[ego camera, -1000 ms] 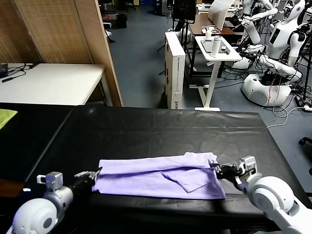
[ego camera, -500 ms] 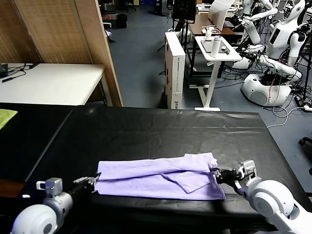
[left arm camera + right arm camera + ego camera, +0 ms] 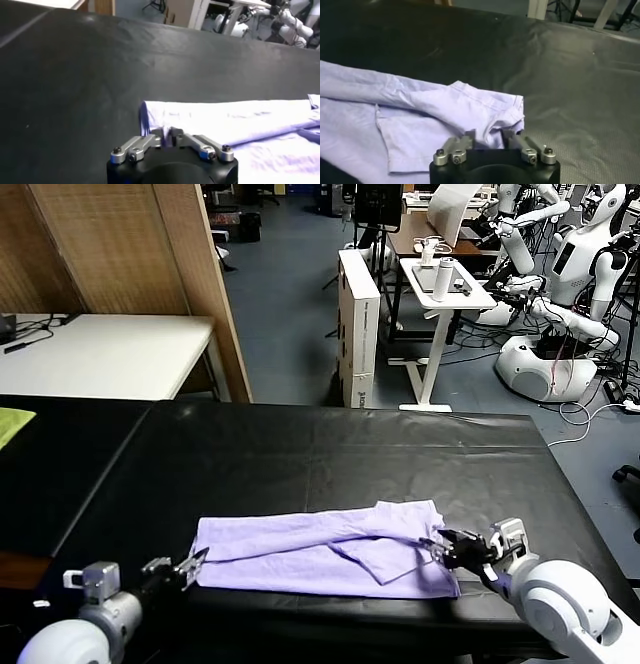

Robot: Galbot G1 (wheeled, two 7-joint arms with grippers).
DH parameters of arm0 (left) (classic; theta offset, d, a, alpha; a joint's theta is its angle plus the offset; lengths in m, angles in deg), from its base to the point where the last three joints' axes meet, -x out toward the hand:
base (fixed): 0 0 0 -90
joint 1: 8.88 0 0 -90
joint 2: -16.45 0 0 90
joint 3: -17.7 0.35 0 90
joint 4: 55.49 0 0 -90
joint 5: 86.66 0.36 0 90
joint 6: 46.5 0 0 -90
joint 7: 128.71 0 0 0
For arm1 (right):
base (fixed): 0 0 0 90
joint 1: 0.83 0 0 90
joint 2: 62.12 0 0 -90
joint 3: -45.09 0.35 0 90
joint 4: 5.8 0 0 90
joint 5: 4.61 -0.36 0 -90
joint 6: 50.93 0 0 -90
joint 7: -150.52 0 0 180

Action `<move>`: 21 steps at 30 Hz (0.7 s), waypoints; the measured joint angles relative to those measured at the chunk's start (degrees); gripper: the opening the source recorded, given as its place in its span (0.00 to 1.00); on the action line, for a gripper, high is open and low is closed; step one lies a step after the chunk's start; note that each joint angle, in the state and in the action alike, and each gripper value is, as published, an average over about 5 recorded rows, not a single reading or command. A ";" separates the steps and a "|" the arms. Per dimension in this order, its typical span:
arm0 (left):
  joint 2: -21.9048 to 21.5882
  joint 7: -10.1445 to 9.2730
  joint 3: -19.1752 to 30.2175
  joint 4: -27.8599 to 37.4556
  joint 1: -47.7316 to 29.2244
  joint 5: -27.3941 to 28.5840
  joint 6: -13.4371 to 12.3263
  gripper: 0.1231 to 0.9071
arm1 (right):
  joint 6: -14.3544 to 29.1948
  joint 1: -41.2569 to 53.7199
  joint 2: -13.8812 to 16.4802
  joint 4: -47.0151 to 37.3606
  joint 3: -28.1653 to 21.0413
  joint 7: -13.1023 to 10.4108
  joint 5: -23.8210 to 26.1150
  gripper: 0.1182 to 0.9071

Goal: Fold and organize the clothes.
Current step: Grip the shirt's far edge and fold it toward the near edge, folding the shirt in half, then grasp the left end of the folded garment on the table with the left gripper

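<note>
The lavender T-shirt (image 3: pixel 320 549) lies folded into a long strip across the near edge of the black table (image 3: pixel 350 454), plain side up, with a sleeve flap on top. My left gripper (image 3: pixel 190 564) is at its left end. In the left wrist view the left gripper (image 3: pixel 167 132) is half open at the hem of the shirt (image 3: pixel 225 120). My right gripper (image 3: pixel 440 546) is at the shirt's right end. In the right wrist view the right gripper (image 3: pixel 490 137) has its fingers apart, with bunched cloth of the shirt (image 3: pixel 420 115) between them.
A yellow-green cloth (image 3: pixel 12 422) lies at the table's far left edge. Behind the table stand a white table (image 3: pixel 100 354), a wooden screen (image 3: pixel 120 244), a white cabinet (image 3: pixel 358 324) and other robots (image 3: pixel 560 284). The table's near edge is right under both grippers.
Both grippers have drawn back toward the table's near edge and the shirt has slid with them. The right gripper's fingers have spread apart.
</note>
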 joint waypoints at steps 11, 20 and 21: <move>0.80 0.05 -1.02 0.16 -0.79 1.77 -0.56 1.00 | 0.00 0.60 -0.65 0.24 0.55 -0.82 -1.17 1.00; -1.06 -0.92 0.89 3.09 -6.35 0.17 -0.04 1.00 | 0.00 4.97 -2.77 -3.17 -0.59 -1.87 -2.25 1.00; -1.22 -0.92 1.26 3.58 -7.19 0.20 -0.08 1.00 | 0.00 5.67 -3.16 -3.80 -0.90 -1.89 -2.13 1.00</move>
